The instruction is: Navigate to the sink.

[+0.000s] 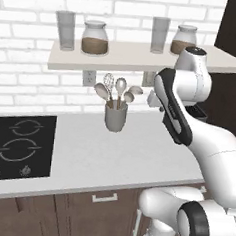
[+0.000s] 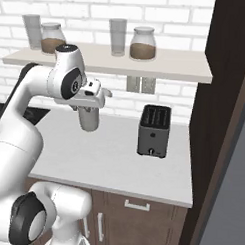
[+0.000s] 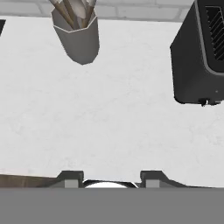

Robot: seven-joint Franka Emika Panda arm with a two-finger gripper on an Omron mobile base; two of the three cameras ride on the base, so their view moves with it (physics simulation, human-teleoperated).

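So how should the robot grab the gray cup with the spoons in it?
Probably around the cup's bare lower wall, coming in level from the front over the counter. The spoons and whisk stick out of its open top, so a grab from above looks blocked, and it stands upright.

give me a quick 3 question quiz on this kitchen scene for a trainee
1. True or false: the toaster stands on the shelf beside the jars.
2. What sits left of the utensil holder on the counter? A) a sink B) a cooktop C) a kettle
3. Fill in: the gripper is empty and its fingertips stand ____.

Key
1. False: it stands on the counter, below the shelf.
2. B: the black cooktop.
3. Apart, so it is open, hanging over bare counter between the utensil holder and the toaster.
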